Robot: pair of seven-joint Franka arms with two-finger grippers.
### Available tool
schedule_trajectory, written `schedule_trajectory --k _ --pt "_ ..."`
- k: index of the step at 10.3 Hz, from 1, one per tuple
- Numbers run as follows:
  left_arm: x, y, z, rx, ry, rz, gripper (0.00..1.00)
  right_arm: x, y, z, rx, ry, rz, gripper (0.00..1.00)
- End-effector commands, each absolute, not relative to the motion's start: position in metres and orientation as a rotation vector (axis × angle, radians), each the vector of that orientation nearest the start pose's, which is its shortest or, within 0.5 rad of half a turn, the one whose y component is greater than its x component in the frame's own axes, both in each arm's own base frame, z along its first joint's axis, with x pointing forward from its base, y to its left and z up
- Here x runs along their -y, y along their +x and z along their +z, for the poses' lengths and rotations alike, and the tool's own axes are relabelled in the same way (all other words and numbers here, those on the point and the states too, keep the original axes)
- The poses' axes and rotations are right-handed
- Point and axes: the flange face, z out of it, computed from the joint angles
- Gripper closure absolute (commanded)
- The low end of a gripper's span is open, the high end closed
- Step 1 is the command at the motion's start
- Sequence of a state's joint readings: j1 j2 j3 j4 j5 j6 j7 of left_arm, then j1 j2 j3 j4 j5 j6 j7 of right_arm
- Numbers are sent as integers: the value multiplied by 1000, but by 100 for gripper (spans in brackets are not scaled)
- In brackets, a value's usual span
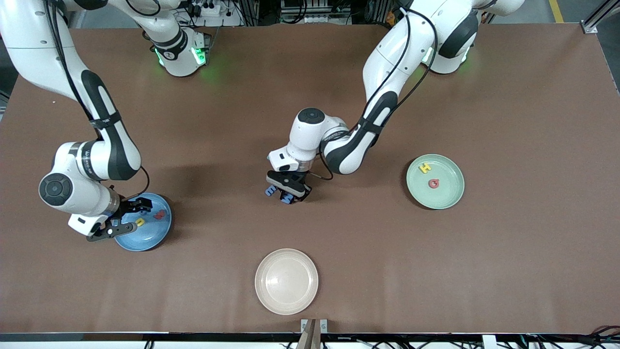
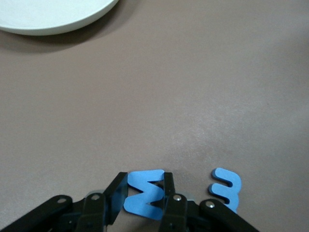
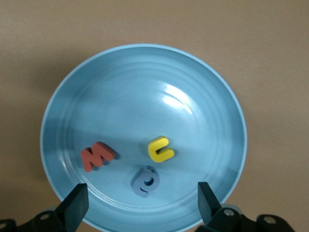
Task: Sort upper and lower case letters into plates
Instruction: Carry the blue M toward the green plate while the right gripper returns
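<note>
Brown tabletop runs wide under both arms. Over the blue plate (image 1: 143,231) with its three letters (image 3: 160,149), the right gripper (image 1: 127,219) waits, fingers spread. Near the table's middle, the left gripper (image 1: 287,188) closes on a blue zigzag letter (image 2: 145,193) on the table – a second blue letter (image 2: 225,188) lies just beside. Two letters rest in the green plate (image 1: 446,194). Held only by its edges, the flat letter could twist free on lifting – or nudge its neighbour.

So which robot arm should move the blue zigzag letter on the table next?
The left arm. Its left gripper is already closing on the blue zigzag letter at mid-table. The right gripper hangs open over the blue plate, away from it.
</note>
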State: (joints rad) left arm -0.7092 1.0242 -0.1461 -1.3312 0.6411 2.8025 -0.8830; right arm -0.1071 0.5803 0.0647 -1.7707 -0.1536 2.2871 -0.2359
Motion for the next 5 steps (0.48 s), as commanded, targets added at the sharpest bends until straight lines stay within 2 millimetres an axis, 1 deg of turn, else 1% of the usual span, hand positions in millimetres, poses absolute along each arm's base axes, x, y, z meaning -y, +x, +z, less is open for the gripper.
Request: schedule_trajectory --k 1,2,3,5 --pt "561 522 168 -616 -3138 -801 97 24 655 230 458 -3167 121 0" --pt "558 526 177 -595 -3122 -785 97 23 655 229 453 -3166 122 0" --pt "551 534 184 -551 -3111 -762 97 11 655 230 396 -3171 116 0" --pt "537 543 195 -513 -3072 -718 97 -36 653 228 215 -3196 114 0"
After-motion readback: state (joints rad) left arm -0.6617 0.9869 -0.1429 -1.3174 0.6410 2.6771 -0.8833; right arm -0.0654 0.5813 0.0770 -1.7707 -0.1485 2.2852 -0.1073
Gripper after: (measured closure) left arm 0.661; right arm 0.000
